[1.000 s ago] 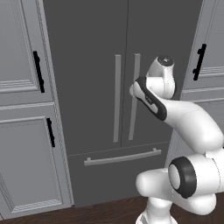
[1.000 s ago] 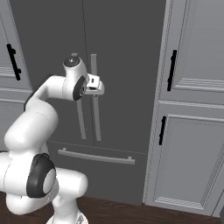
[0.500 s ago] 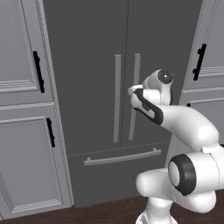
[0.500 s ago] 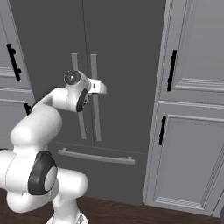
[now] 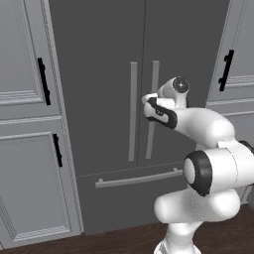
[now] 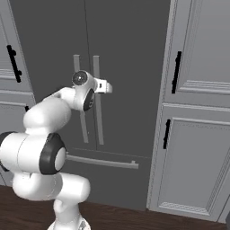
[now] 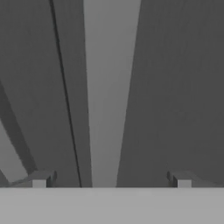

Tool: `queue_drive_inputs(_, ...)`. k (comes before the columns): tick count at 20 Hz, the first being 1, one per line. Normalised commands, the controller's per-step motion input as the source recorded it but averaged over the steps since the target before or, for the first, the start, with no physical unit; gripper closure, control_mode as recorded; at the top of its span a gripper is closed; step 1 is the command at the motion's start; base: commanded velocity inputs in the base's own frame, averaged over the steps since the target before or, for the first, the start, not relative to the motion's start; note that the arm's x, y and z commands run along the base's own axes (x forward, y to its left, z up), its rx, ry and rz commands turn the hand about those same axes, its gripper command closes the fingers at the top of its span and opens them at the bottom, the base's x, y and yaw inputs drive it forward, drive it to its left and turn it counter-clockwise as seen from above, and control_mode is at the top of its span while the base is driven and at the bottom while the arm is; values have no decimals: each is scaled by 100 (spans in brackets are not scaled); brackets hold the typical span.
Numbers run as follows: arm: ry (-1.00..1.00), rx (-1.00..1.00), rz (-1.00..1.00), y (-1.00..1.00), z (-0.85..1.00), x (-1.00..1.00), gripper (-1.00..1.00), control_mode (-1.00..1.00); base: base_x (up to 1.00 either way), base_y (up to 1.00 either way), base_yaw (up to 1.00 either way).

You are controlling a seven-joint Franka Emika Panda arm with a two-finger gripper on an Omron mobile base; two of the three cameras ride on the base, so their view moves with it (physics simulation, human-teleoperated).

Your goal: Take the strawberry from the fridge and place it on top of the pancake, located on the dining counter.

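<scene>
Moved: gripper (image 7: pixel 111 179) has dropped lower along the fridge (image 5: pixel 124 59) handles since a second ago.
Fingers: fingertips (image 7: pixel 41 179) spread wide, holding nothing.
Right handle (image 7: pixel 109 87): straight ahead, between the fingers.
Fridge: both doors shut; contents hidden.
Strawberry: cannot tell.

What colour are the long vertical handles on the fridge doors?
Light grey, against the dark grey fridge doors. The handles show best in the left base view.

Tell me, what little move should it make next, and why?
Probably ease forward until the right door handle sits between the open jaws, then close on it. The fridge is shut, and that handle is already lined up between the fingertips.
</scene>
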Motion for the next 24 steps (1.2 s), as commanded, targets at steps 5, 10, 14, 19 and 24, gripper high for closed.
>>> queue_drive_inputs(5, -2, 0, 0, 0, 0, 47, -100, -100, 0, 0, 0)
queue_drive_inputs(10, -1, 0, 0, 0, 0, 46, -100, -100, 0, 0, 0)
queue_drive_inputs(14, -2, 0, 0, 0, 0, 43, -100, -100, 0, 0, 0)
queue_drive_inputs(19, -3, 0, 0, 0, 0, 35, 100, -100, 0, 0, 0)
queue_drive_inputs(24, 1, 0, 0, -3, 0, -7, 100, -100, 0, 0, 0)
